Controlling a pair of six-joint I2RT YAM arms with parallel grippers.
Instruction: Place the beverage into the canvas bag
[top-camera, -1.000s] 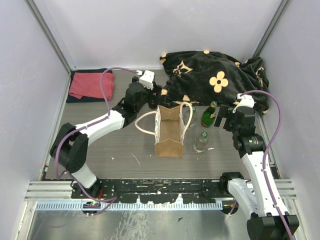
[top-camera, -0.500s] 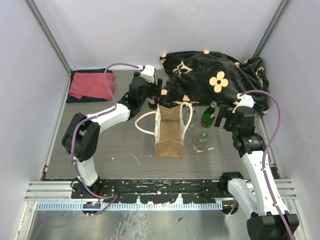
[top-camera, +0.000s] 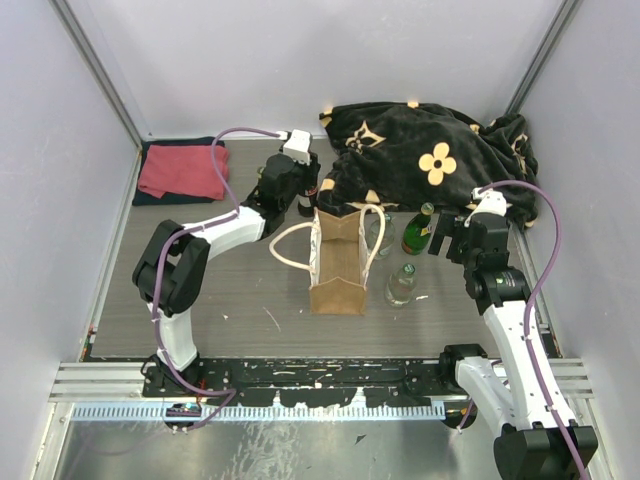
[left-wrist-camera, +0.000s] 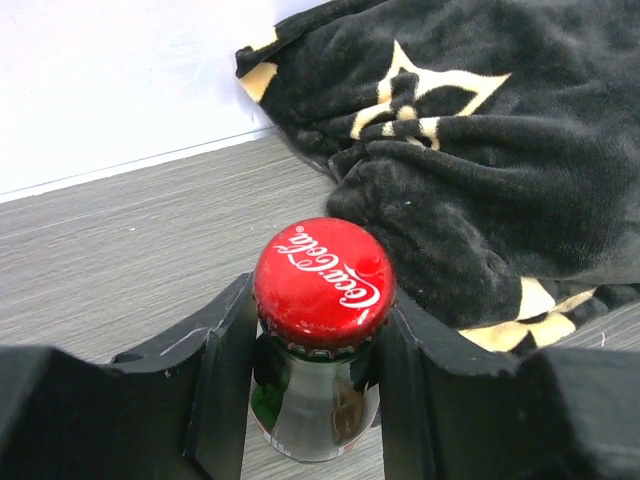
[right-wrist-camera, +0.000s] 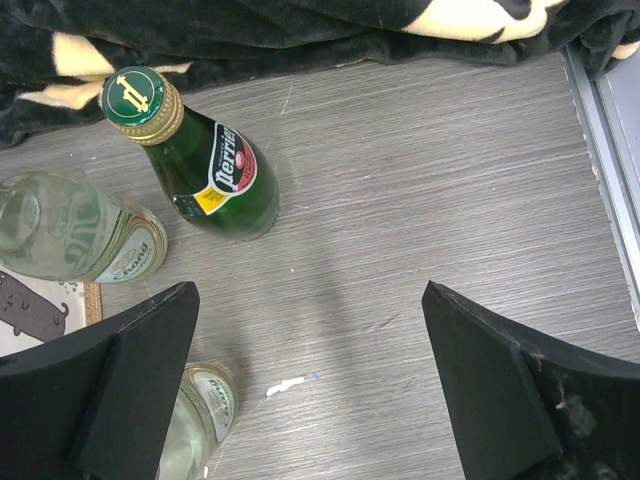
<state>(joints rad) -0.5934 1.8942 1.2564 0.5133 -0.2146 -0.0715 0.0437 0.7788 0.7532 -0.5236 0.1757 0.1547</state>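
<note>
Left end effector (left-wrist-camera: 320, 350) has closed around red-capped bottle (left-wrist-camera: 322, 280) near canvas bag (top-camera: 337, 270)

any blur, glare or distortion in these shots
Left wrist: the cola bottle has a crisp cap with small glints, the black blanket loses detail in its folds; right wrist: the green bottle label reads clearly, bottles lean from lens distortion; top external: even light, faint shadows, the bag small but sharp.

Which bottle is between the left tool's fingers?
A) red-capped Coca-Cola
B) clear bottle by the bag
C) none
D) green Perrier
A: the left wrist view shows the Coca-Cola bottle, red cap up, flanked tightly at the neck by the left tool.
</note>
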